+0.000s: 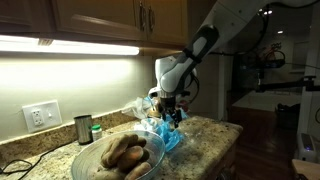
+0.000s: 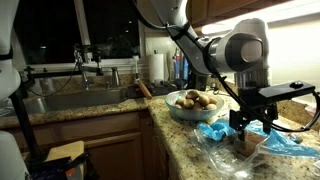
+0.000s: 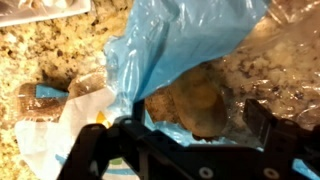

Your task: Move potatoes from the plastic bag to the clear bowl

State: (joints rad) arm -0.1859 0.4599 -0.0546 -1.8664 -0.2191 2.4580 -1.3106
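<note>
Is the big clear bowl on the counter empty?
No, several brown oval potatoes lie inside the wide clear bowl.

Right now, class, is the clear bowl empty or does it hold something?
Not empty: several brown potatoes lie piled inside the clear bowl, as both exterior views show.

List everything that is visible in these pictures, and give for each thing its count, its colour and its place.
brown rough-skinned potatoes: several, brown, piled in the bowl; at least one more shows inside the bag
large clear shallow bowl: one, transparent, on the counter beside the bag
crinkled clear plastic bag with blue parts: one, clear and blue, on the counter under the tool
small metal cup: one, grey, near the wall
speckled granite counter: one, beige-brown
steel sink: one, grey, beyond the bowl
robot arm: one, white-grey, over the bag
tool: one, black, open, above the bag
</note>
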